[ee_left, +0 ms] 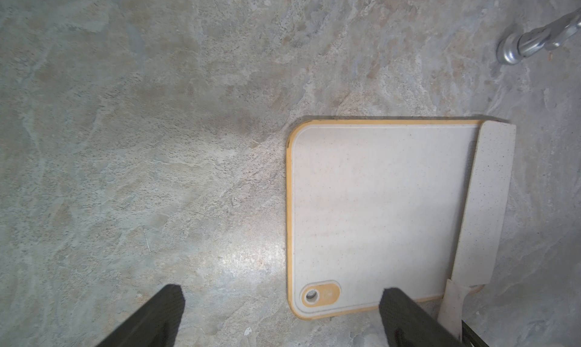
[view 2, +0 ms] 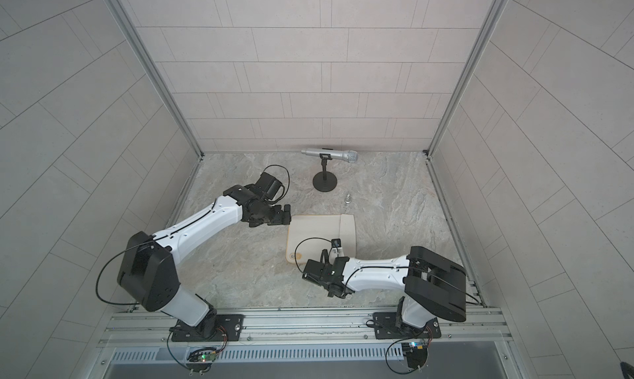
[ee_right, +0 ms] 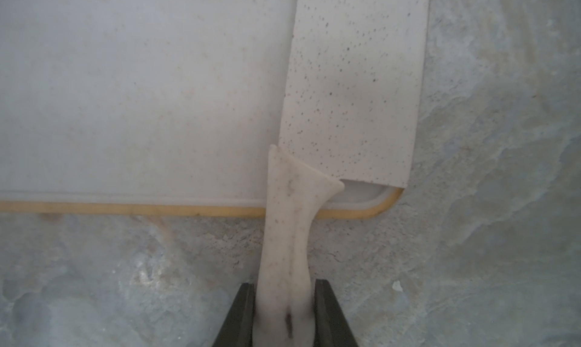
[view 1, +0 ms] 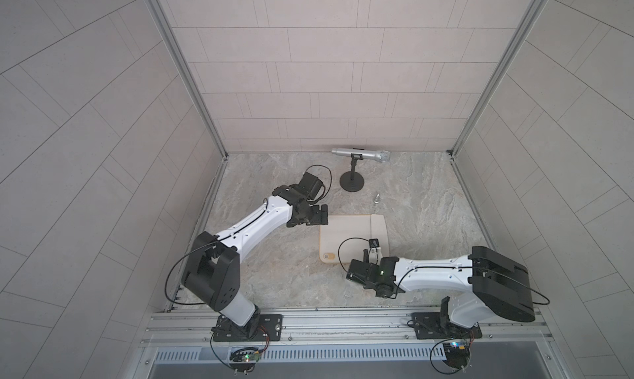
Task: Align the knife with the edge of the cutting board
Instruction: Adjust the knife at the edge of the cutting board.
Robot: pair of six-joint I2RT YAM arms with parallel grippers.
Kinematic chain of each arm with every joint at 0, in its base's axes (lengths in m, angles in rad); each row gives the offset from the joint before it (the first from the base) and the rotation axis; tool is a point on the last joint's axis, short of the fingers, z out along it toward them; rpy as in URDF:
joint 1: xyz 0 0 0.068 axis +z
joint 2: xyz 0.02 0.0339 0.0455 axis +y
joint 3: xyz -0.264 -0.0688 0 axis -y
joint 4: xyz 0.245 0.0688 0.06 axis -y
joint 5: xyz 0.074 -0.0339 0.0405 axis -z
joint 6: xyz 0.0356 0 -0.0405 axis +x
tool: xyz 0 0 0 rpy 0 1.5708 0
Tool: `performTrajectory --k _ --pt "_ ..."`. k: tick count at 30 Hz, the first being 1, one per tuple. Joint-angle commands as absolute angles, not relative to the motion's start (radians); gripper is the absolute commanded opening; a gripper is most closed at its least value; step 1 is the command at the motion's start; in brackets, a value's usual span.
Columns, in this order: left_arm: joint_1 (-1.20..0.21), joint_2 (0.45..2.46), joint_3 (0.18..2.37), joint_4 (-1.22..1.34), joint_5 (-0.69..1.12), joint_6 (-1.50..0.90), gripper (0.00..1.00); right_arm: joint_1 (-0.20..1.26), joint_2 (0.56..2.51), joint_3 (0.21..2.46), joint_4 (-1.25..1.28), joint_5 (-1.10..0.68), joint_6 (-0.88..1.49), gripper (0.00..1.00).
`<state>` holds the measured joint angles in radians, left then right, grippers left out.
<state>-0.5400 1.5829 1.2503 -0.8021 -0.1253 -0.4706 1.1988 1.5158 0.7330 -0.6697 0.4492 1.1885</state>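
Note:
The cream cutting board (view 1: 343, 238) (view 2: 312, 236) lies flat on the stone table, its oval hole at the near left corner. The knife (view 1: 379, 231) (view 2: 348, 229) lies flat along the board's right side, blade slightly past that edge and a little slanted, handle sticking off the near edge. In the right wrist view my right gripper (ee_right: 284, 287) is shut on the knife's handle (ee_right: 289, 235), with the speckled blade (ee_right: 355, 87) beyond it. My left gripper (ee_left: 281, 293) (view 1: 322, 214) hovers open and empty over the board's far left corner (ee_left: 377, 210).
A silver microphone (view 1: 360, 154) on a black round-based stand (view 1: 352, 181) is at the back of the table. A small metal piece (view 1: 376, 197) lies between the stand and the board. Tiled walls close in three sides.

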Motion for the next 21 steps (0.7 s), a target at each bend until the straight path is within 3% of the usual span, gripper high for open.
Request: performTrajectory --k 1,21 --pt "-0.546 1.594 1.274 -0.829 -0.130 -0.459 1.00 1.205 1.525 0.752 -0.670 0.483 1.183 0.21" --pt "-0.546 1.594 1.274 -0.830 -0.131 -0.459 1.00 1.213 1.538 0.760 -0.665 0.480 1.193 0.21"
